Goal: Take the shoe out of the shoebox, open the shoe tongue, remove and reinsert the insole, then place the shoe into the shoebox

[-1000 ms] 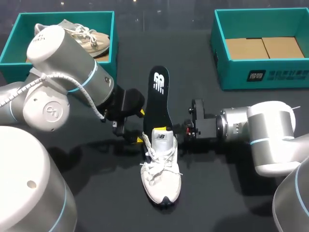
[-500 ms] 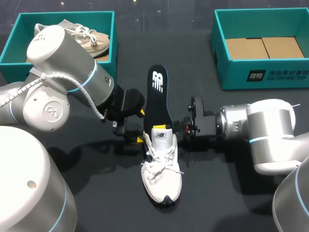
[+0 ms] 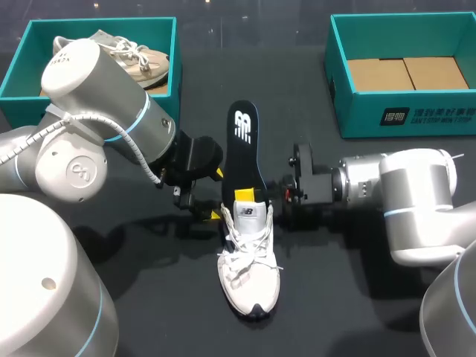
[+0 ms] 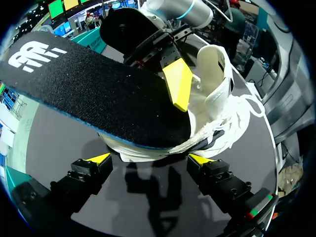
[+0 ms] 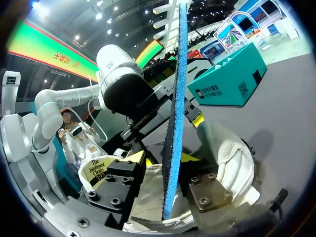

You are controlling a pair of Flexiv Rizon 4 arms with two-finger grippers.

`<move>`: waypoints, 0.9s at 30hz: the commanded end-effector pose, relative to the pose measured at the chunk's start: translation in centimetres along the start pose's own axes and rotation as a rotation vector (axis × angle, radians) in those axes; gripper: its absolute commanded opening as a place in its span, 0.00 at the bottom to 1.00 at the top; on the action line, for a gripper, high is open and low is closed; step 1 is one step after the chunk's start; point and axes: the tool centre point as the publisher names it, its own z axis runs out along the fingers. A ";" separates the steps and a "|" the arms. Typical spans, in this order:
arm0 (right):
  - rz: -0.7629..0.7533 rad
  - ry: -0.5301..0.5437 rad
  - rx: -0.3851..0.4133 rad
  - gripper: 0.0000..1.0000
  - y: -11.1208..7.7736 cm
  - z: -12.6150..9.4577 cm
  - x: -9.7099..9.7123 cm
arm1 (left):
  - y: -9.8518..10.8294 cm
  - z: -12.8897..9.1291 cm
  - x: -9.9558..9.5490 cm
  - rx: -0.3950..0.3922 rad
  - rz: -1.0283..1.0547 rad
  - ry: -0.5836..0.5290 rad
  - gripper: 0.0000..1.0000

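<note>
A white shoe (image 3: 249, 260) lies mid-table, toe toward the front edge. A black insole (image 3: 244, 145) slopes up and back out of its opening. My left gripper (image 3: 216, 193) is open just left of the heel. In the left wrist view the heel (image 4: 217, 123) and the insole (image 4: 94, 94) sit ahead of the left gripper (image 4: 148, 160), touching neither finger. My right gripper (image 3: 251, 195) comes in from the right at the shoe's opening. In the right wrist view the insole's blue edge (image 5: 173, 123) stands between the right gripper's (image 5: 163, 158) fingers, with a gap on one side: open.
A teal shoebox (image 3: 22, 67) at the back left holds a tan shoe (image 3: 134, 56). Another teal shoebox (image 3: 342, 89) at the back right shows only its cardboard floor (image 3: 405, 73). Bare black tabletop (image 3: 335, 297) lies in front of the shoe.
My right gripper has crept up and back slightly and its fingers have spread slightly. The insole and shoe barely shifted. The left arm kept still.
</note>
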 end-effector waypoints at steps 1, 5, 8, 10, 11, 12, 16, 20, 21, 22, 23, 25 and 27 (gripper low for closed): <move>-0.008 -0.011 0.025 0.38 0.9 0.0 0.5 | 0.1 0.0 0.0 0.001 0.001 0.000 1.00; -0.022 -0.009 0.041 0.36 1.7 0.2 0.4 | 0.1 0.0 0.0 0.001 0.001 0.000 1.00; -0.028 -0.006 0.045 0.32 2.1 0.2 0.3 | 0.1 0.0 0.0 0.001 0.001 0.000 1.00; -0.030 -0.007 0.044 0.24 2.4 0.2 0.2 | 0.1 0.0 0.0 0.001 0.001 0.000 1.00; -0.030 -0.011 0.041 0.15 2.5 0.2 0.2 | 0.1 0.0 0.0 0.001 0.001 0.000 1.00; -0.029 -0.013 0.037 0.03 2.5 0.1 0.1 | 0.1 0.0 0.0 0.001 0.001 0.000 1.00; -0.013 -0.029 0.025 0.00 2.3 -0.1 -0.2 | 0.1 0.0 0.0 0.001 0.001 0.000 1.00; 0.018 -0.033 0.010 0.00 1.2 -0.3 -0.7 | 0.1 0.0 0.0 0.001 0.001 0.000 1.00; 0.026 -0.035 0.005 0.00 0.9 -0.4 -0.8 | 0.1 0.0 0.0 0.001 0.001 0.000 1.00; 0.033 -0.036 0.001 0.00 0.6 -0.4 -0.8 | 0.1 0.0 0.0 0.001 0.001 0.000 1.00; 0.041 -0.040 -0.003 0.00 0.2 -0.5 -0.8 | 0.1 0.0 0.0 0.001 0.001 0.000 1.00; 0.053 -0.040 -0.014 0.00 -0.6 -0.6 -0.8 | 0.1 0.0 0.0 0.001 0.001 0.000 1.00; 0.066 -0.043 -0.021 0.00 -1.2 -0.6 -0.7 | 0.1 0.0 0.0 0.001 0.001 0.000 1.00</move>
